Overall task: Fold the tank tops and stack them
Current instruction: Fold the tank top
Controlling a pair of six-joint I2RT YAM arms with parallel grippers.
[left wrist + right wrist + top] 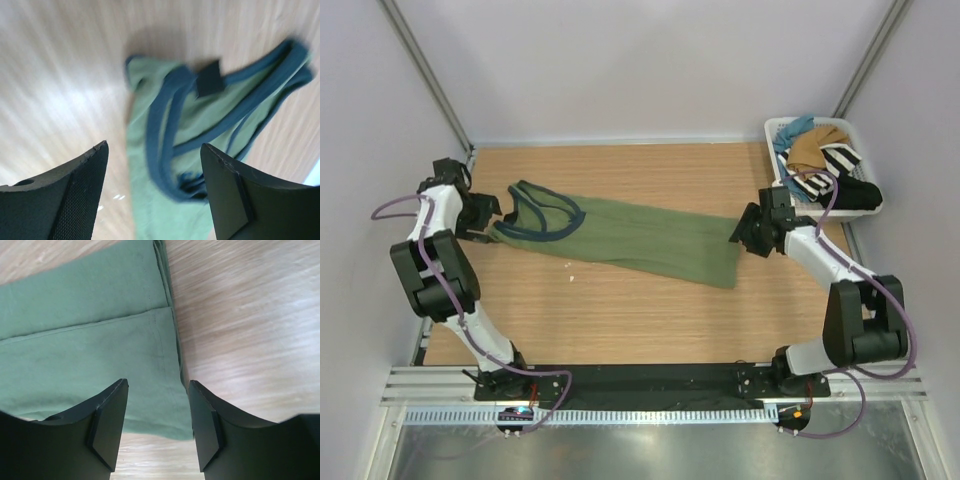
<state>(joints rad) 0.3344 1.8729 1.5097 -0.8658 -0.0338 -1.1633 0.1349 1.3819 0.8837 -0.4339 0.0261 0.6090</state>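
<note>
No writing, number or brand can be read anywhere from here; the one label in sight is the small dark tag (209,78) at the neck trim of the olive green tank top (137,145), and it is blurred in the left wrist view, showing no lettering that can be made out.
</note>
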